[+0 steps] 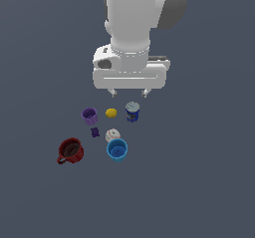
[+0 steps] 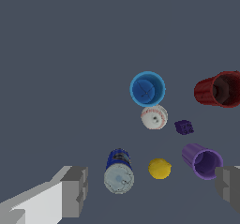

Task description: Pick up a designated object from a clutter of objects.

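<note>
The dark red mug [image 1: 70,151] with a side handle stands at the near left of the clutter in the exterior view; it also shows in the wrist view [image 2: 219,90]. My gripper [image 1: 129,92] hangs open and empty above the far side of the clutter, well apart from the mug. Its fingertips [image 2: 75,190] show wide apart in the wrist view. The clutter holds a purple cup [image 1: 89,115], a yellow lemon-like lump [image 1: 111,113], a blue-white can [image 1: 132,112], a tiny purple piece [image 1: 95,132], a whitish ball [image 1: 112,134] and a blue cup [image 1: 117,150].
All objects stand on a plain dark grey floor [image 1: 199,182]. The blue cup sits just to the exterior view's right of the mug, with a gap between them. The tiny purple piece lies just beyond the mug.
</note>
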### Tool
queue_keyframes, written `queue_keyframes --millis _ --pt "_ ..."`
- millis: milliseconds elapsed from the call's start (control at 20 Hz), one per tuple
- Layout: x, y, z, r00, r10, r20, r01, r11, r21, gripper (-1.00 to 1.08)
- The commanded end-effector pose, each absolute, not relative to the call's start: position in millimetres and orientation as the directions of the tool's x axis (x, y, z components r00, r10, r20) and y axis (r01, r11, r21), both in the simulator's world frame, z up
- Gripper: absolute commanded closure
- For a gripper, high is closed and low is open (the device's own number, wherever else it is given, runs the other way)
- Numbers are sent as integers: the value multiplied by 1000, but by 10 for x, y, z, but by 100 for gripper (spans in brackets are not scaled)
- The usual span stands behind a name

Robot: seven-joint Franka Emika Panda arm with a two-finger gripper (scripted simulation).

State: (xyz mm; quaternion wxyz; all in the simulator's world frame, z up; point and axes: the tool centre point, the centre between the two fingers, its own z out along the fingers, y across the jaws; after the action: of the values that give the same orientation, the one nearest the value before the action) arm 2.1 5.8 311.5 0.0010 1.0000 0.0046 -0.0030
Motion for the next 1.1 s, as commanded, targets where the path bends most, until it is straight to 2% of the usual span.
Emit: queue_keyframes --millis 0,500,1050 --pt "21 58 3115 1000 9 -6 9 -1000 2 -20" --pt "45 181 3121 1000 15 -5 15 -1000 -9 -20" --pt "301 -257 2744 998 56 2 56 -997 59 -20"
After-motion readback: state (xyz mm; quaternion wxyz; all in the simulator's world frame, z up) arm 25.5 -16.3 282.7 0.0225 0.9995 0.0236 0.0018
